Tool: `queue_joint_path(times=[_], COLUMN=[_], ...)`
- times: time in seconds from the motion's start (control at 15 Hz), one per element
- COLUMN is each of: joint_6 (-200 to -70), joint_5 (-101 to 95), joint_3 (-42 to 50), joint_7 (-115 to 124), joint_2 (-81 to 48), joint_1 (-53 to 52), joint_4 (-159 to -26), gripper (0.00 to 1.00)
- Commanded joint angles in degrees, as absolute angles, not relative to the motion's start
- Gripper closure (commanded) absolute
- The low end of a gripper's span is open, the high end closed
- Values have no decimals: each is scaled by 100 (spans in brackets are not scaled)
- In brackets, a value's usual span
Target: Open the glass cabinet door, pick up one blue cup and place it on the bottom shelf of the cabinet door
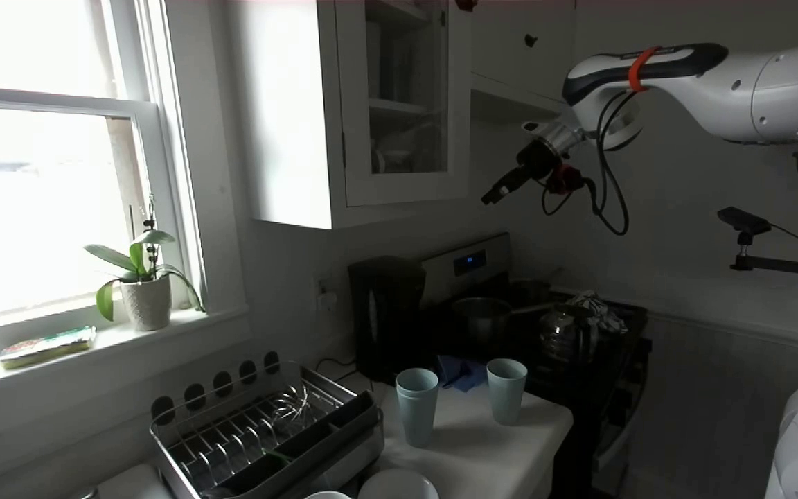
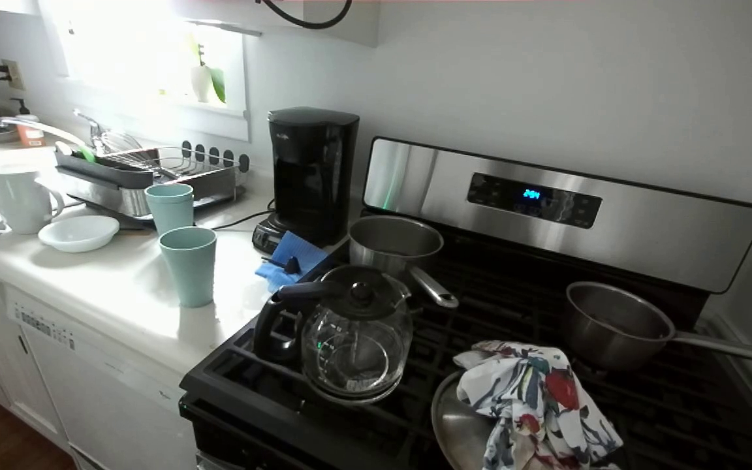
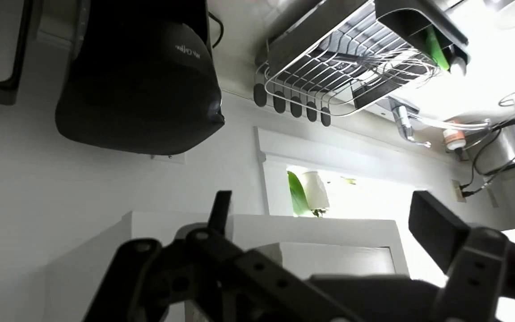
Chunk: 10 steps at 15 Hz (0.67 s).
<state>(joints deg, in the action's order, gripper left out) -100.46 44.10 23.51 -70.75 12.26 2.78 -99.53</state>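
Our gripper [image 3: 322, 208], spread wide and empty, hangs near the glass cabinet door [image 1: 407, 86], likely stiff but breakable; we favor gripping the frame's unhinged side [image 1: 459, 111].

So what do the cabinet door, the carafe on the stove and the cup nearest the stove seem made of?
Cabinet door: white painted frame, probably wood, around clear glass; a shelf shows through.
Carafe: shiny, transparent, likely glass; its black handle looks plastic.
Cup: probably plastic, from its even colour and low sheen; ceramic is possible.
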Motion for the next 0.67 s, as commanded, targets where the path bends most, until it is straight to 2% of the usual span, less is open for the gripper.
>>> queue_joint_path(times=[0.0,0.6], joint_6=[-9559,-9069], joint_5=[4888,5585], joint_3=[2306,2073], joint_7=[-7500,-8059], joint_2=[761,267], joint_1=[520,893], joint_4=[-9329,-8786], gripper=[0,0])
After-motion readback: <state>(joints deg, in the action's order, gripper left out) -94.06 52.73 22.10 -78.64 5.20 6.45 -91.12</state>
